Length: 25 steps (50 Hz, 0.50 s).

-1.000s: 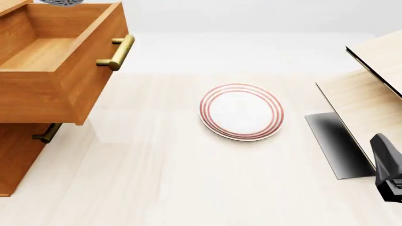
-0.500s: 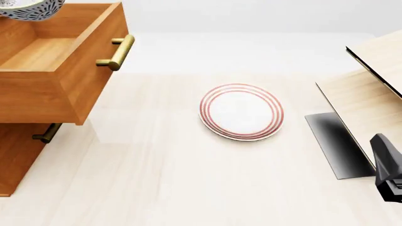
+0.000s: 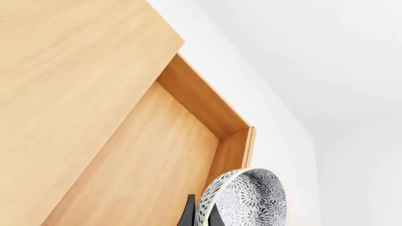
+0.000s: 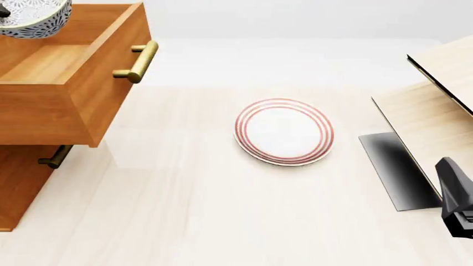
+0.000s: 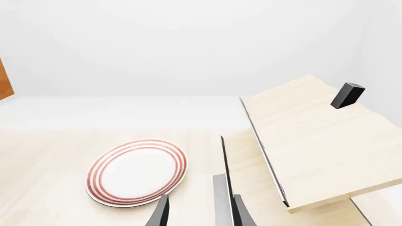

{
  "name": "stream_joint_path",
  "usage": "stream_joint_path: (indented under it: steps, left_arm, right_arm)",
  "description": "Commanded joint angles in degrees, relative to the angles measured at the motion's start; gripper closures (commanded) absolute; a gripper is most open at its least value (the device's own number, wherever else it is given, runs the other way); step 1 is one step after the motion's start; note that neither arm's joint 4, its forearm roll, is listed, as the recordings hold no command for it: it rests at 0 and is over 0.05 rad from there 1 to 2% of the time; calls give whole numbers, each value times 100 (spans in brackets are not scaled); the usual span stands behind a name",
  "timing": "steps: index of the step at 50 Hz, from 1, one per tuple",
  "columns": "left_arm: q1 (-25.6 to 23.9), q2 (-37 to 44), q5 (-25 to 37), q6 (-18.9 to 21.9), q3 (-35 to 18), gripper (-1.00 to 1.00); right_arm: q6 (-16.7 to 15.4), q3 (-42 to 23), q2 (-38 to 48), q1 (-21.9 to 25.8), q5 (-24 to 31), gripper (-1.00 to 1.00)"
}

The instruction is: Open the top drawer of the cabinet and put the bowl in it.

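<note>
Speckled bowl (image 4: 31, 16) now lower, over the open drawer (image 4: 70, 66).
Left gripper (image 3: 202, 217) pinches the bowl rim; drawer floor sits right below it, so release looks close. Right gripper (image 5: 197, 214) idle, narrowly open, plate (image 4: 284, 131) ahead.

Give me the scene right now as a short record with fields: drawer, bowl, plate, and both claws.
drawer: top drawer pulled out, inside bare wood, brass handle facing the table
bowl: speckled bowl above the open drawer at its far end, gripped at the rim
left claw: left claw shut on the bowl's rim, seen in the left wrist view
right claw: right claw open, holding nothing, low at the table's right side
plate: red-ringed plate flat on the table, mid-table, untouched
</note>
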Motion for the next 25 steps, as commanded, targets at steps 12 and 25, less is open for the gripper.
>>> stream_joint_path:
  steps: [12,25]
  left_arm:
    - [159,449,-570,-64,230,100]
    - [243,896,-858,-89,204,100]
  right_arm:
    - [-2,13,-8,-3,-11,-100]
    - [-4,12,-7,-1,-12,-100]
